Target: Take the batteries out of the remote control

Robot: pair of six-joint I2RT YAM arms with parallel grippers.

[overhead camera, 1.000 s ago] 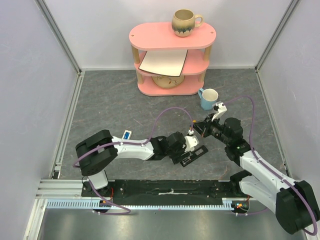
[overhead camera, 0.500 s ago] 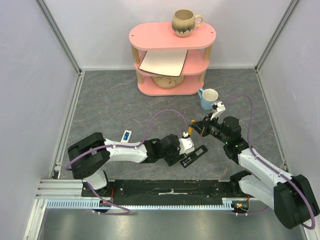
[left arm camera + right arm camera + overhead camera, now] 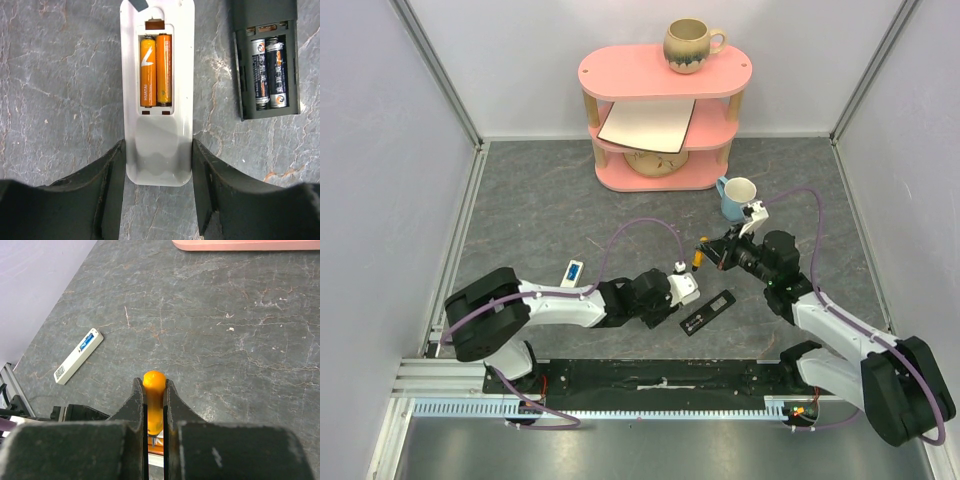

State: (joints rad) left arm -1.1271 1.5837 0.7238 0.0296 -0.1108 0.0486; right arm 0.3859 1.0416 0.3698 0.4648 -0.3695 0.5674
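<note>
The 2 orange batteries lie side by side in the open compartment of the white remote, which rests back side up on the grey table. The left gripper has its jaws at a narrow setting, one on each long side of the remote's near end. They seem to press on it and hold it in place. Just beside it, the black remote is also open, with 2 dark cells inside. The right gripper is closed on the orange-handled screwdriver and hangs above the table, apart from both remotes. I judge the batteries to be light, hard and smooth, so they can easily roll or slip out of the fingers. They sit low in the well and close together, with no free side to pinch. It seems better to lever up 1 end of a cell with the tool tip first, and only then to take the cell across its middle.
</note>
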